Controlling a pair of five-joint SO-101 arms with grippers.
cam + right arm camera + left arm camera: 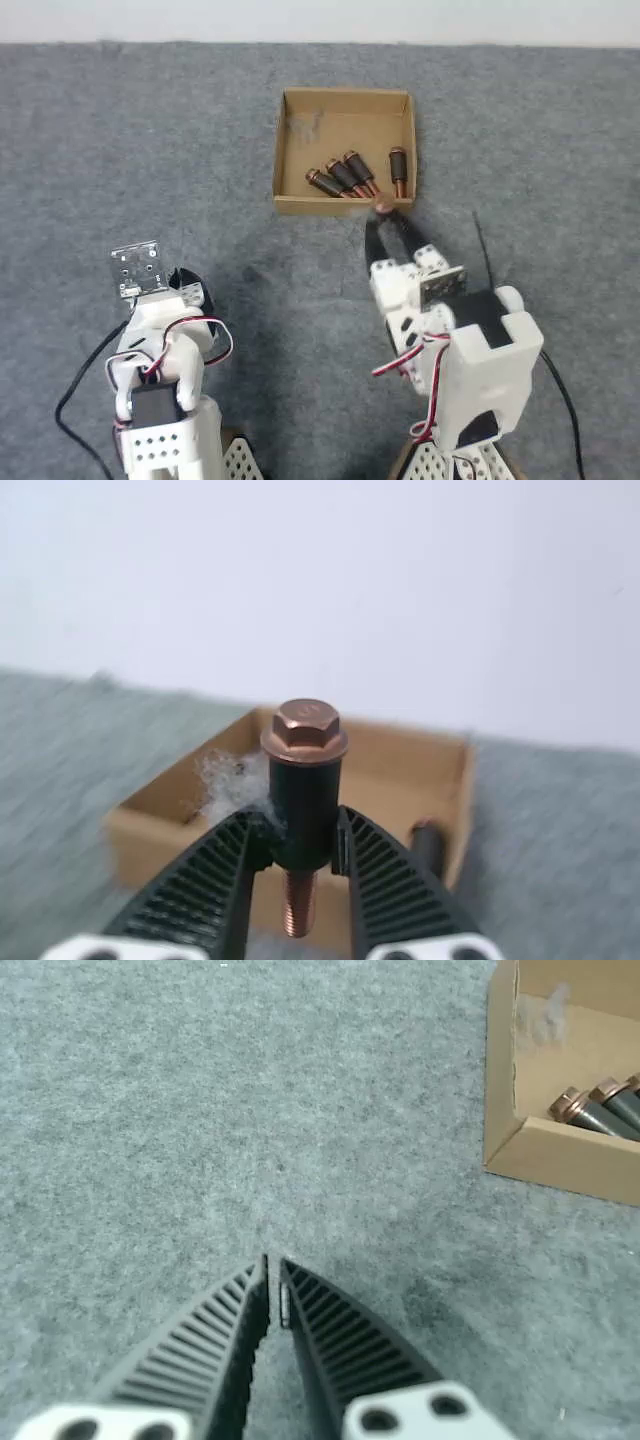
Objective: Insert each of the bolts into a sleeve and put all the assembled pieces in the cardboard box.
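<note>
My right gripper (298, 852) is shut on an assembled piece (303, 790), a copper bolt standing upright through a black sleeve. In the high view that gripper (384, 212) hangs just at the near wall of the cardboard box (295, 150), with the bolt head (382, 207) at its tip. Several assembled pieces (345, 176) lie inside the box, one (399, 170) apart at the right. My left gripper (272, 1272) is shut with nothing in it, low over the grey carpet at the near left (185, 285). The box corner (560, 1150) and several pieces (590, 1112) show in the left wrist view.
Grey carpet (130, 150) covers the table up to a white wall at the far edge. A black cable (483, 250) runs beside the right arm.
</note>
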